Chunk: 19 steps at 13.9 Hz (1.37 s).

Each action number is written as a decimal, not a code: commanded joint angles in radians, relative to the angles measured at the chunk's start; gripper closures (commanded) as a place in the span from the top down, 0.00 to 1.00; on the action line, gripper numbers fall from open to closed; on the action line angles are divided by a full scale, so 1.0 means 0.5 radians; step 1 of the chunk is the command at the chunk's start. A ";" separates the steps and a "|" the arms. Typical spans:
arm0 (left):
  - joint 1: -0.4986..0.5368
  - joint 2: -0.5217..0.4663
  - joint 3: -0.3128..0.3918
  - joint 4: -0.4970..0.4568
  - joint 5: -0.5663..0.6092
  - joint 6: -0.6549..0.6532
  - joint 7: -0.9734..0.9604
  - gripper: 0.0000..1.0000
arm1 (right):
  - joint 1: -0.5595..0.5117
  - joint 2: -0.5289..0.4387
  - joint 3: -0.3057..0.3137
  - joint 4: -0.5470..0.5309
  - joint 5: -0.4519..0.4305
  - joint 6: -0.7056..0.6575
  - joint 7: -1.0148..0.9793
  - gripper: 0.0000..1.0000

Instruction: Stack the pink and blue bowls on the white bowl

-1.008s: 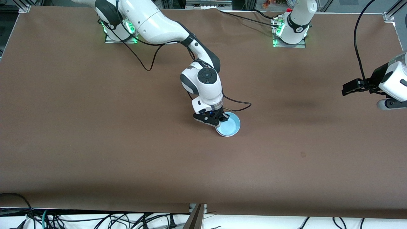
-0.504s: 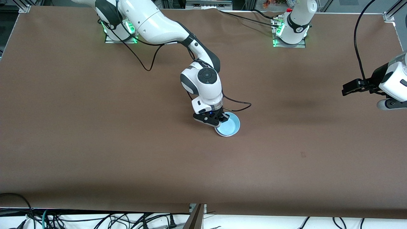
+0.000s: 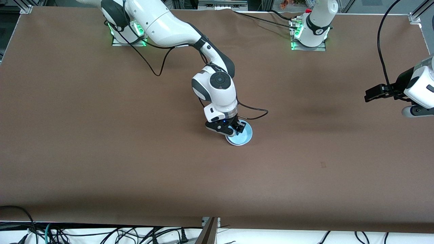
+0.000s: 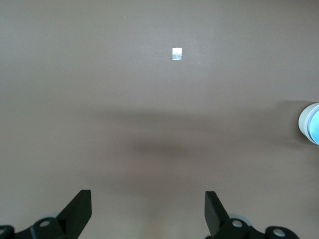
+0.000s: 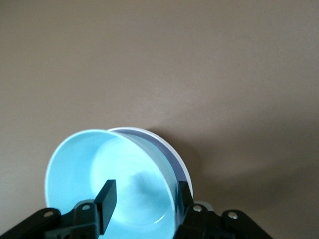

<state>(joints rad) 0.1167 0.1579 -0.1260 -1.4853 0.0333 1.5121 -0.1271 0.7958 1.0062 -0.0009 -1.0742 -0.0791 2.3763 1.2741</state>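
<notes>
The light blue bowl [image 3: 241, 136] sits tilted in the white bowl [image 5: 180, 160] near the table's middle. A lavender rim shows between them in the right wrist view; I cannot tell whether it is the pink bowl, which otherwise does not show. My right gripper [image 3: 236, 129] is low over the stack and open. One finger [image 5: 106, 198] is inside the blue bowl [image 5: 109, 169], and the other is outside its raised rim. My left gripper [image 3: 370, 94] waits open and empty, high over the left arm's end of the table. It also shows in the left wrist view [image 4: 147, 211], with the stack [image 4: 311, 123] at that view's edge.
The brown table [image 3: 101, 152] bears a small pale marker [image 3: 323, 165], nearer the front camera than the stack. A black cable [image 3: 254, 113] loops from the right wrist beside the bowls. Cables hang below the table's front edge.
The blue bowl has tipped up and shifted a little toward the right arm's end, along with the right gripper. The left arm has not moved.
</notes>
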 commanded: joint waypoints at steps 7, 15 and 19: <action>-0.003 0.043 0.000 0.084 0.004 -0.042 0.003 1.00 | -0.100 -0.122 0.017 0.093 0.048 -0.184 -0.005 0.57; -0.003 0.052 0.000 0.087 0.004 -0.042 0.003 1.00 | -0.410 -0.612 0.026 0.093 0.225 -0.962 -0.544 0.57; -0.003 0.052 0.000 0.087 0.004 -0.042 0.003 1.00 | -0.833 -0.968 0.026 0.093 0.382 -1.579 -1.350 0.60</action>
<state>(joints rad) 0.1170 0.1650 -0.1258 -1.4821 0.0333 1.5121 -0.1271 0.4800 0.6085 -0.0073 -0.9915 0.0710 1.6903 0.7672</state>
